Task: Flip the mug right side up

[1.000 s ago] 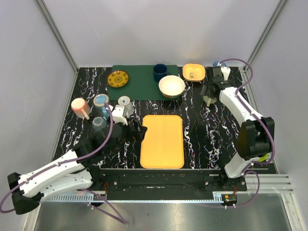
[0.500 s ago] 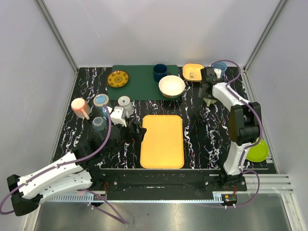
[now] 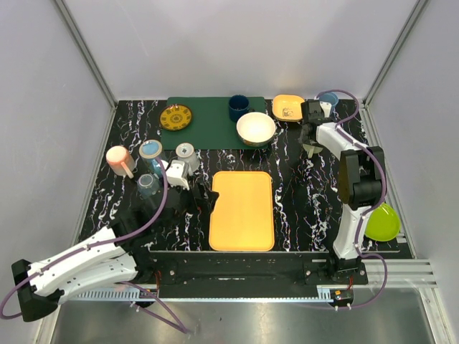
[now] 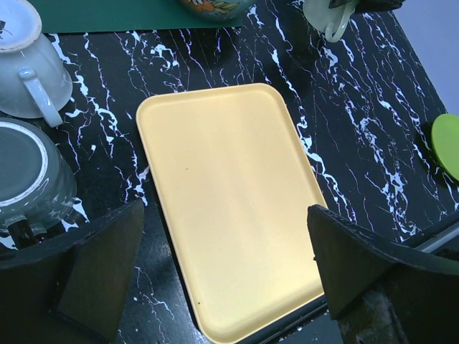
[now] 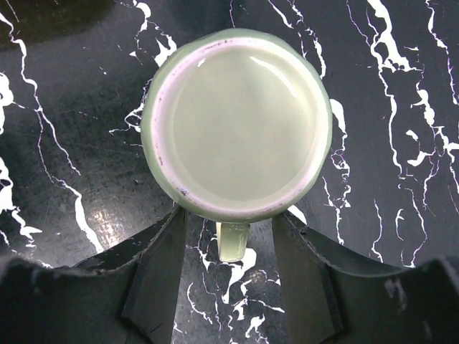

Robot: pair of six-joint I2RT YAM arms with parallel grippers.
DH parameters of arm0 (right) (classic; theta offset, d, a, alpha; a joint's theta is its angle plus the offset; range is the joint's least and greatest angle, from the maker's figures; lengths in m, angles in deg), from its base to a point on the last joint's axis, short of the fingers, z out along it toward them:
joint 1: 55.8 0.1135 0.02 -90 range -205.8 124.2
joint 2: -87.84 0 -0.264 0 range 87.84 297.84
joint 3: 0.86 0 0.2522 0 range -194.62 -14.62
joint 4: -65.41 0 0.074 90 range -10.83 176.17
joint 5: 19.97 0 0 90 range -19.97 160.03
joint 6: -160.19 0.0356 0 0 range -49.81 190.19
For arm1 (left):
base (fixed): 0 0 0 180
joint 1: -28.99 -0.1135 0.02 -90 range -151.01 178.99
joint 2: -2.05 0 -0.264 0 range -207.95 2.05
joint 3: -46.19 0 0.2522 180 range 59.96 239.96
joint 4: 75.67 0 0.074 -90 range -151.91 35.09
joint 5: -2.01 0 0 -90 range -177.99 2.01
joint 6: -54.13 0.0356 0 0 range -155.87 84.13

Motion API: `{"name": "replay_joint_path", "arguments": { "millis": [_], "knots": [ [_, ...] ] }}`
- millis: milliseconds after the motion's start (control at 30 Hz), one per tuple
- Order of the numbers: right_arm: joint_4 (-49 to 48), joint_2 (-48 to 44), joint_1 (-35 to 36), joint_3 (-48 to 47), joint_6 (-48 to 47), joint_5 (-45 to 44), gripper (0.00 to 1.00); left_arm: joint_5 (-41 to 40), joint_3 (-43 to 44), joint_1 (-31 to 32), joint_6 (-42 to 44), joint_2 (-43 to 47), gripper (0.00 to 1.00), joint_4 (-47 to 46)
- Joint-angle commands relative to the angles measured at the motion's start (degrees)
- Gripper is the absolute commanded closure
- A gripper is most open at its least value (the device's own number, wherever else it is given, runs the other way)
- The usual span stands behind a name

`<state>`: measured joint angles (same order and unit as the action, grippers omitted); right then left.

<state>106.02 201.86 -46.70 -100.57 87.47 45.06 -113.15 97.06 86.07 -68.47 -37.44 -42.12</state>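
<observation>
Hovering at the near left, the left gripper [image 4: 224, 240] holds its fingers wide apart above a yellow rectangular plastic tray [image 3: 242, 210] on the black, white-veined tabletop [image 3: 301, 208]. Farther back on the right, a pale green ceramic mug [image 5: 237, 125] stands base up. Its handle sits between the spread fingers of the right gripper [image 5: 230, 221].

mug [image 5: 237, 125] sides free, yellow bowl [image 3: 288, 107] nr
</observation>
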Motion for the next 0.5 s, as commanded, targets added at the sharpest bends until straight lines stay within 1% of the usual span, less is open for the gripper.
{"name": "replay_joint_path", "arguments": {
  "millis": [0,100,233,267,333,367,467],
  "knots": [
    [-3.1,1.4,-0.7,-2.5,0.1,-1.4,0.45,0.1,-0.2,-0.2,0.0,-0.2,0.01,-2.9],
    [-3.6,1.9,-0.9,-2.1,0.6,-1.1,0.48,0.1,-0.5,-0.2,-0.2,-0.8,0.01,-3.1],
    [-5.7,1.0,-1.1,-0.4,0.9,0.0,0.62,0.5,-0.3,-0.2,-0.3,-1.5,0.01,-3.4],
    [-5.8,1.0,-1.2,-0.4,0.8,0.1,0.72,0.5,-0.3,-0.2,-0.3,-1.5,0.01,-3.5],
    [-5.8,0.9,-1.2,-0.4,0.7,0.4,0.82,0.6,-0.3,-0.2,-0.3,-1.8,0.01,-3.9],
    [-5.8,0.8,-1.2,-0.3,0.7,0.5,1.00,0.8,-0.3,-0.2,-0.4,-2.0,0.01,-4.0],
    [-5.8,-0.4,-1.3,0.5,1.3,0.7,1.00,1.0,-0.2,-0.2,-0.5,-2.4,0.01,-4.1]
  ]
}}
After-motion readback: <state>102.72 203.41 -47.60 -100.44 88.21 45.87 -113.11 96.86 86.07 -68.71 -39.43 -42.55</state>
